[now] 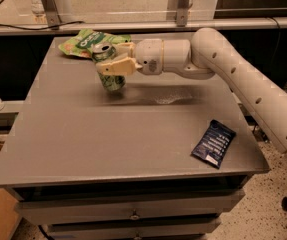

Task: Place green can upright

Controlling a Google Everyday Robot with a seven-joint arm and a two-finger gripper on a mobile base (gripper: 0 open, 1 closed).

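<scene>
The green can point(110, 70) is held nearly upright, silver top up and tilted a little to the left, over the far left part of the grey table point(108, 134). My gripper point(109, 64) reaches in from the right on the white arm. Its tan fingers point(117, 66) are shut around the can's upper body. The can's bottom is at or just above the tabletop; I cannot tell if it touches.
A flat crinkled green snack bag point(85, 41) lies at the table's far left corner, just behind the can. A dark blue packet point(213, 143) lies near the front right edge. Drawers sit below the tabletop. A rail runs behind the table.
</scene>
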